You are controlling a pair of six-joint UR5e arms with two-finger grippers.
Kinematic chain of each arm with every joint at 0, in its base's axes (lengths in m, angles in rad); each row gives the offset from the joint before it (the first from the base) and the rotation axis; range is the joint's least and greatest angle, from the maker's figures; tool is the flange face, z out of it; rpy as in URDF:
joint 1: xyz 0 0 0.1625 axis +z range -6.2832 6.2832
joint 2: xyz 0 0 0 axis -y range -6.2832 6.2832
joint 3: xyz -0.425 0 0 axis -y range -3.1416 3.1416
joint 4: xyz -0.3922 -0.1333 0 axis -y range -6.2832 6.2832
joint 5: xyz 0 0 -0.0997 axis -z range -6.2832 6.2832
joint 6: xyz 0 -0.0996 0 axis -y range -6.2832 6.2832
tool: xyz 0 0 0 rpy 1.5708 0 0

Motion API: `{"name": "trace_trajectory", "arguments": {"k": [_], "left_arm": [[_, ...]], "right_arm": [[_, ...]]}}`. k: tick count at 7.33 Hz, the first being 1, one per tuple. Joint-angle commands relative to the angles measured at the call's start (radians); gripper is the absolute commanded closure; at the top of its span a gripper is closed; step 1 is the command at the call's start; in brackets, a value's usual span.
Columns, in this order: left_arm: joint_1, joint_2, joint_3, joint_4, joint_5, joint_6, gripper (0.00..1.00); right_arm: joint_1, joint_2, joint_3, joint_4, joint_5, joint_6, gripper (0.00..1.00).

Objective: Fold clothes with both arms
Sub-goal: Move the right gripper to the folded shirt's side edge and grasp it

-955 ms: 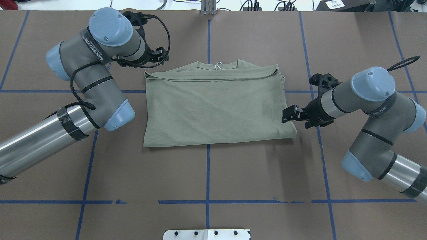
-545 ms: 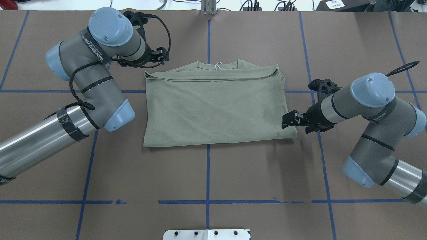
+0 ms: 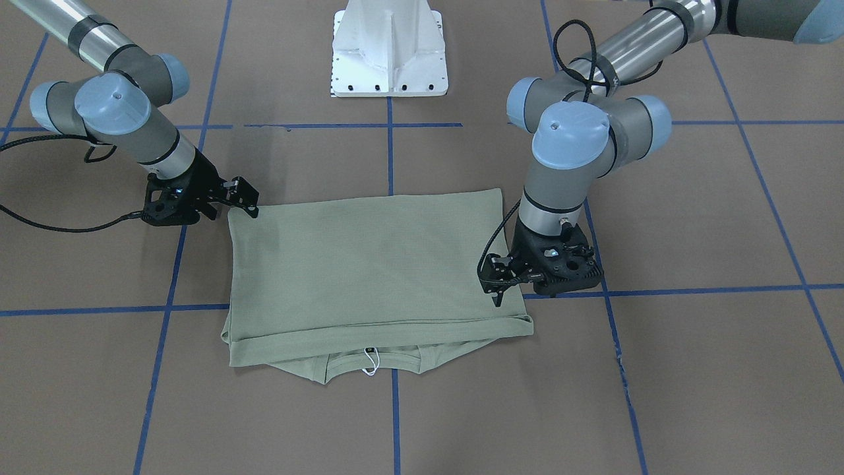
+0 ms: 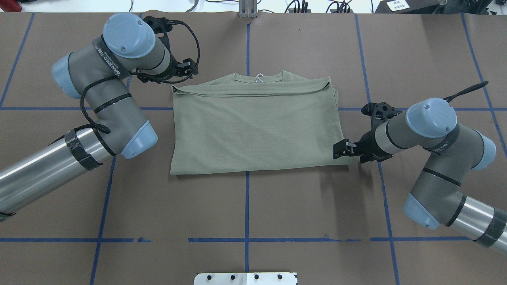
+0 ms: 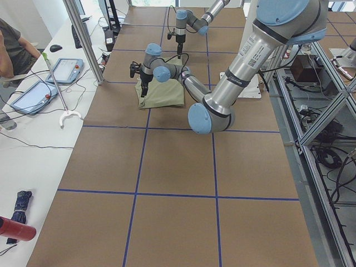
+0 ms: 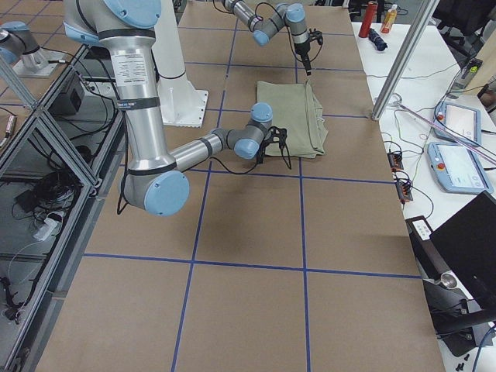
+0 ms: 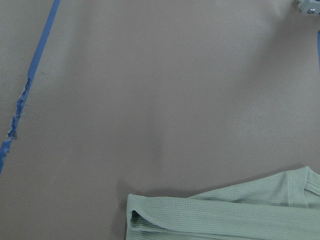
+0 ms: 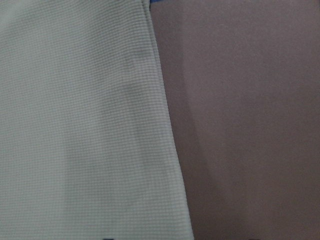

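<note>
The clothes are one sage-green shirt (image 4: 253, 126) lying flat, folded into a rectangle, with its collar and white tag (image 4: 259, 77) at the far edge. It also shows in the front view as a green shirt (image 3: 369, 264). My left gripper (image 4: 192, 67) hangs just outside the shirt's far left corner, jaws apart and empty. The same left gripper (image 3: 496, 293) points down at the cloth's edge. My right gripper (image 4: 338, 150) sits low over the near right corner, open; the right gripper (image 3: 250, 201) touches the cloth edge there. The right wrist view shows the shirt's edge (image 8: 165, 125) close up.
Brown table cover with blue tape lines (image 4: 247, 198). The white pedestal base (image 3: 389, 53) stands at the robot's side. Side benches carry tablets (image 5: 64, 69), cables and bottles, and a person (image 5: 11, 50) sits at one.
My right gripper has slid along the shirt's right edge toward the robot, down to the near corner. The left arm has shifted slightly left, its gripper still beside the far left corner.
</note>
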Motion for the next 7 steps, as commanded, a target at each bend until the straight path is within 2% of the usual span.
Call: {"name": "trace_trajectory", "arguments": {"k": [1,3,7], "left_arm": [[0.0,0.01,0.0,-0.002,0.0,-0.001,0.0],[0.0,0.01,0.001,-0.002,0.002,-0.001,0.0],[0.003,0.009,0.001,-0.003,0.0,-0.001,0.01]], "right_arm": [[-0.001,0.003,0.0,0.0,-0.004,0.008,0.21],[-0.001,0.003,0.007,0.002,0.0,0.008,1.0],[-0.001,-0.01,0.029,0.005,0.013,0.008,1.0]]}}
